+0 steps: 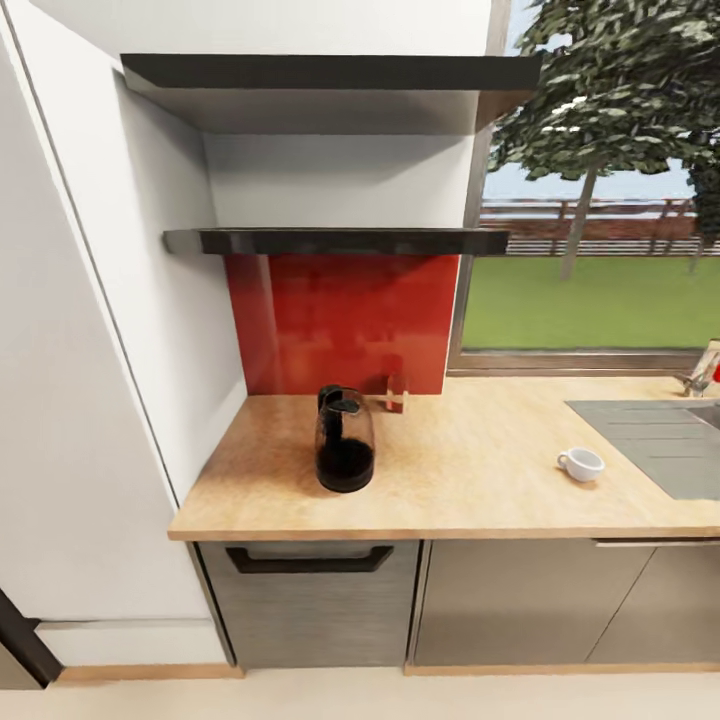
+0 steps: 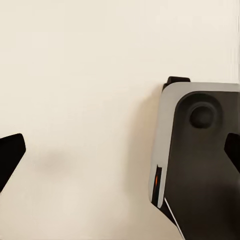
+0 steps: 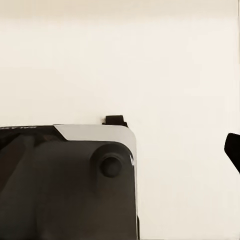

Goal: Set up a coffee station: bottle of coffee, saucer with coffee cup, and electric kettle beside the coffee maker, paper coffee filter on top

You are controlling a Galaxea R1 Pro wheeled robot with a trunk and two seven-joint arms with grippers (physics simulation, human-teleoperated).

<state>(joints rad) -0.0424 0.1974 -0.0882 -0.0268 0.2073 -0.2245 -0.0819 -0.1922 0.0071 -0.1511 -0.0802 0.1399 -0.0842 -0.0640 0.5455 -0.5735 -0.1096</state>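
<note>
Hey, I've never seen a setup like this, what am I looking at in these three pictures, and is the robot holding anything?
It is a simulated wheeled robot with two arms. The big picture comes from its head camera: a wooden countertop with a dark glass kettle, a small white cup, a small bottle by the red wall panel, and a sink. The other two come from wrist cameras pointing down at the pale floor and the robot's own base. The dark fingers sit wide apart, holding nothing.
</note>
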